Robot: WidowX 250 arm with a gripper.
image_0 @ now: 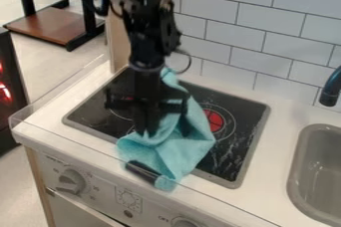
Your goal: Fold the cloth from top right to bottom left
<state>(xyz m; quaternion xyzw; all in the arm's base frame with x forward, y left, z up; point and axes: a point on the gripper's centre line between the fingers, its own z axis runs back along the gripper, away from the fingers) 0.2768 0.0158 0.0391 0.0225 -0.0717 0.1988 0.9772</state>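
Toward six o'clock, the cloth (193, 144) is of soft, matt fabric with folds. Under it, the stove top (243, 106) is smooth and glossy, with reflections. At one o'clock, the wall tiles (243, 17) look smooth, with a light sheen. At four o'clock, the sink (319, 176) looks smooth. At seven o'clock, the knob (70, 181) seems plastic; at ten, the board (55, 24) looks wooden.

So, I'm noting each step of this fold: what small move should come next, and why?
I'd probably ease the gripper up and back to the cloth, at its narrow upper end, ready to bring that end to the bottom left. The gripper is low at the cloth's left side, while the upper end lies beyond it, toward the tiled wall.
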